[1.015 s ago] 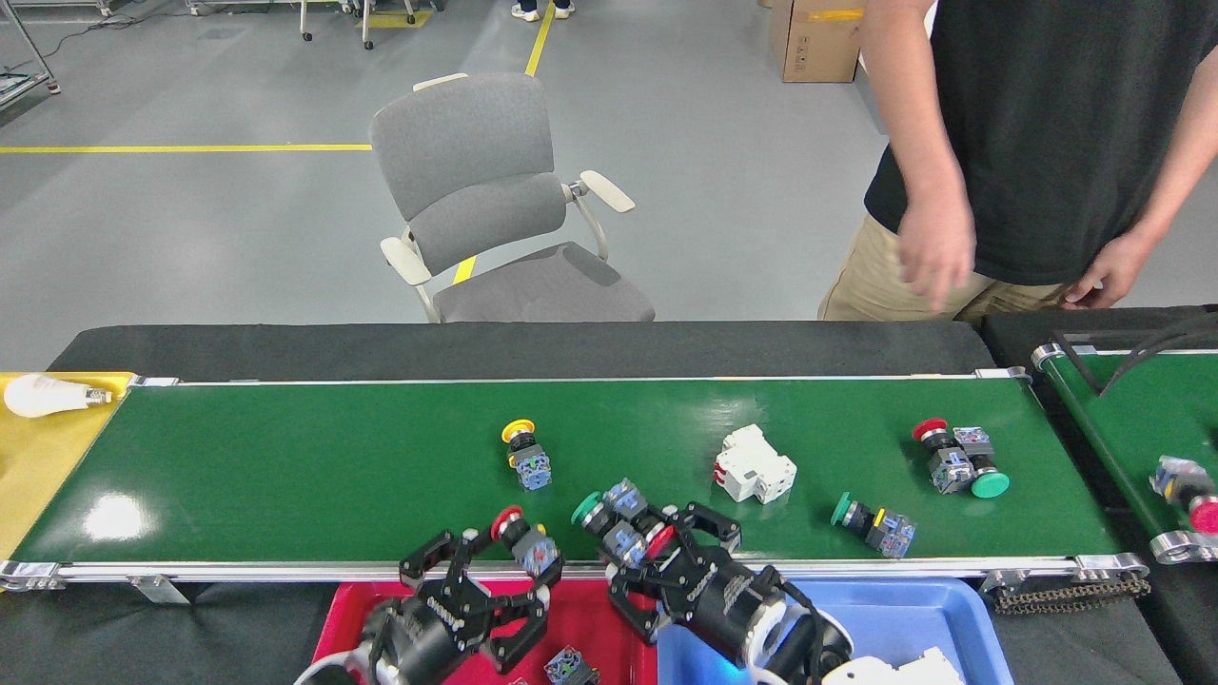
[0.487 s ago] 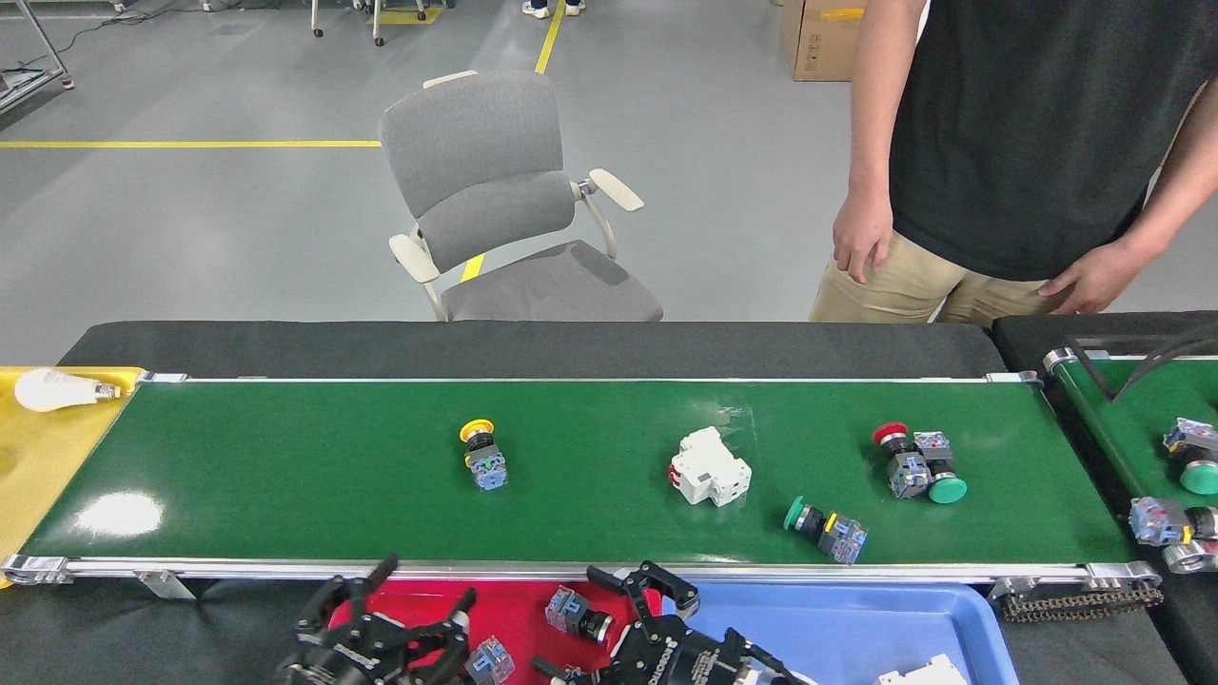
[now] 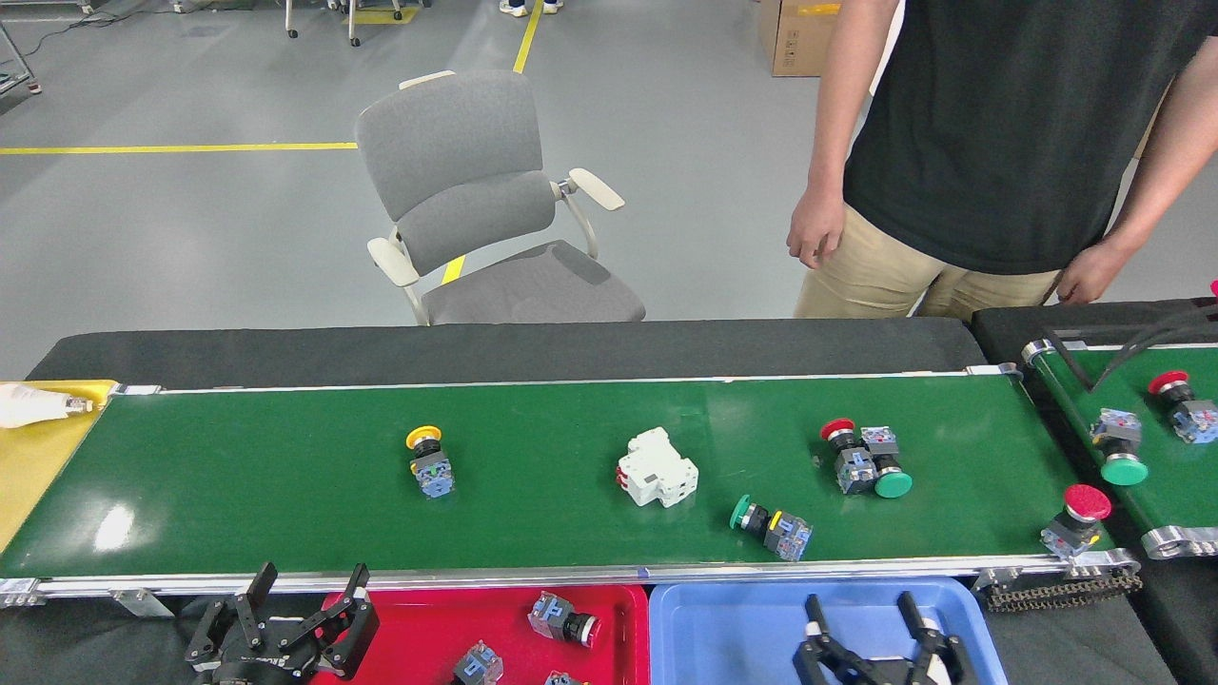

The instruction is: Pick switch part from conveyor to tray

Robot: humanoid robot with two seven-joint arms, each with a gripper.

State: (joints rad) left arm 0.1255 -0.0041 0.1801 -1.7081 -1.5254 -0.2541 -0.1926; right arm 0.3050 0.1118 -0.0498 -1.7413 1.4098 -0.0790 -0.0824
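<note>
With both our left gripper (image 3: 303,609) and right gripper (image 3: 871,618) open-fingered and empty over the trays, we advise approaching the yellow-capped switch (image 3: 429,461) mid-conveyor (image 3: 238,476) from directly above.

Grey chair (image 3: 485,200) stands beside a person (image 3: 990,143).

Grey glossy floor (image 3: 190,238) beyond the bench, crossed by yellow tape lines (image 3: 181,147). Empty grey office chair (image 3: 481,205) with cream armrests, angled. Cardboard box (image 3: 792,38) at the back. Person in black shirt (image 3: 999,133) standing right.
</note>
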